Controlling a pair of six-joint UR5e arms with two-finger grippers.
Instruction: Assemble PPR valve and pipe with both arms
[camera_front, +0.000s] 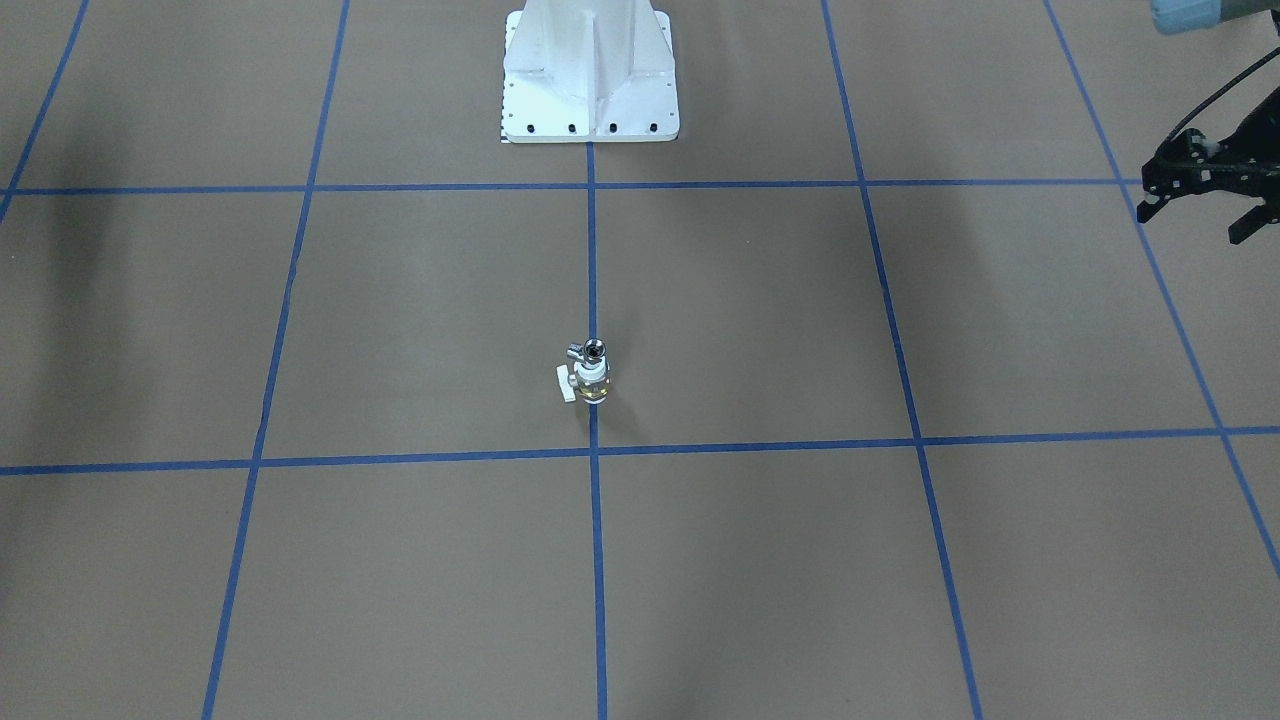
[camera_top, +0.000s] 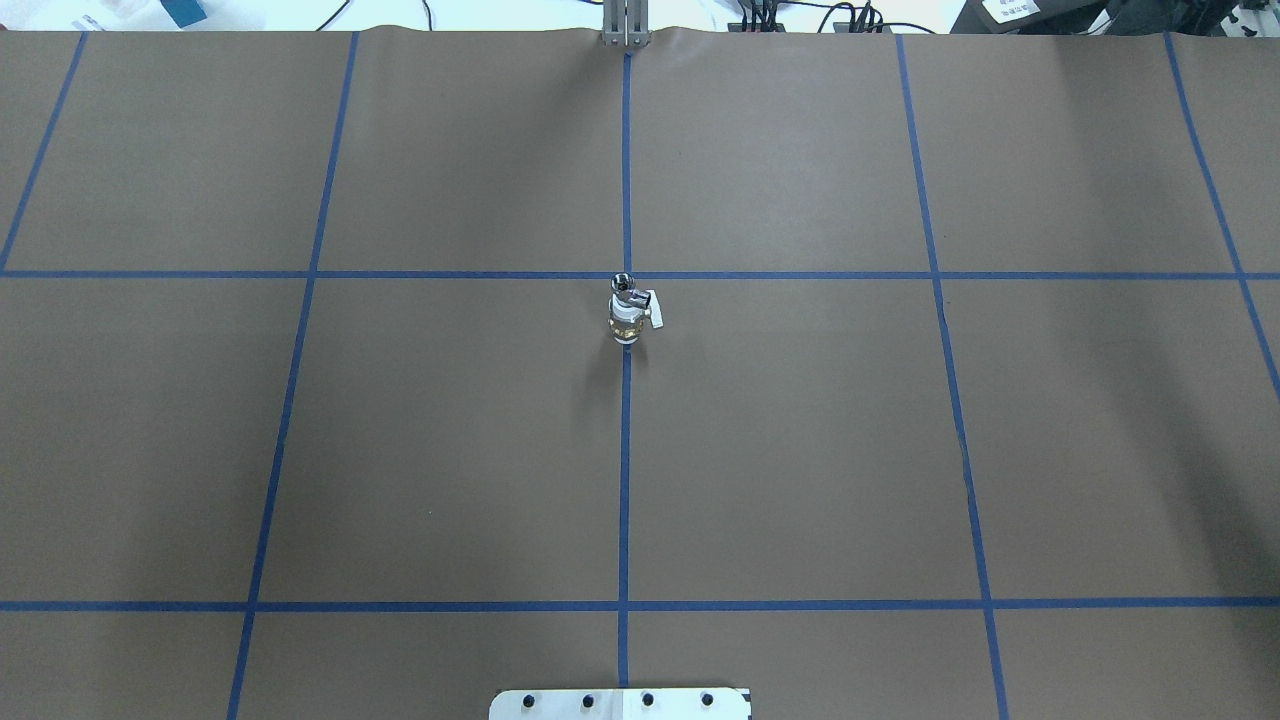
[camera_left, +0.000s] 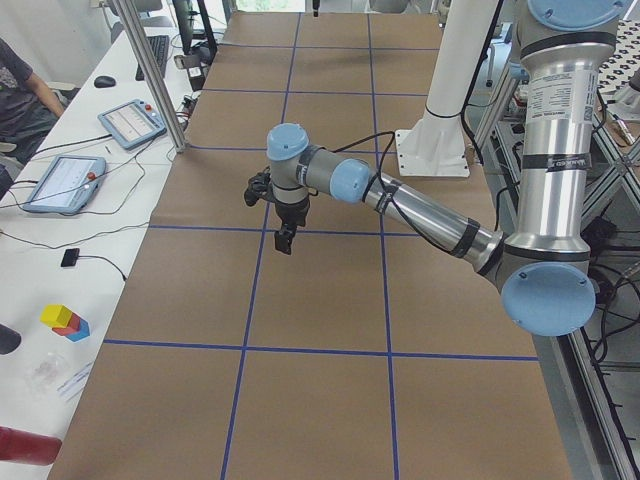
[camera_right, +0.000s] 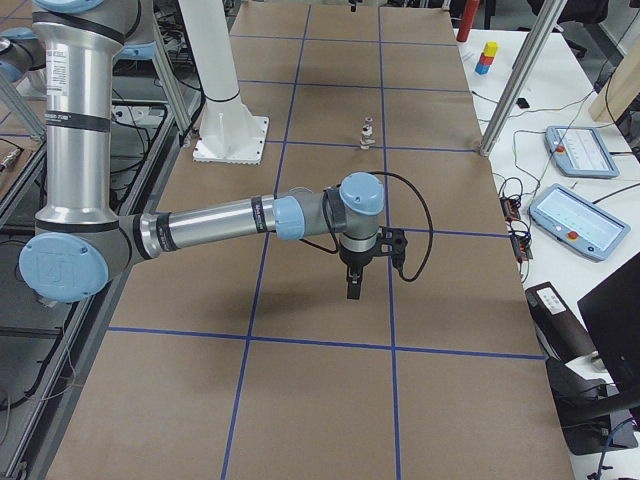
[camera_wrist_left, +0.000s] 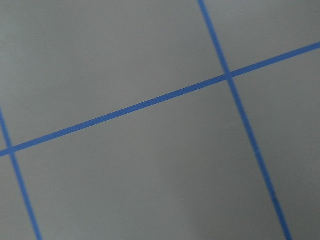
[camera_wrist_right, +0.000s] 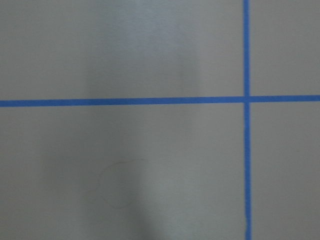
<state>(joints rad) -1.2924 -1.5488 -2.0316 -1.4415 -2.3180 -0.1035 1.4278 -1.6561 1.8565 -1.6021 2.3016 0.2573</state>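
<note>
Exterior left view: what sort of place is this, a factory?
Probably a robotics research lab: a papered table marked with a blue tape grid, the jointed left arm reaching over it, and control tablets on the operators' desk alongside.

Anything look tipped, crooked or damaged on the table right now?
Nothing stands out. The valve stands upright on the centre blue line with the pipe seated on top, with no visible lean. The left gripper and the right gripper hang well clear of it.
</note>
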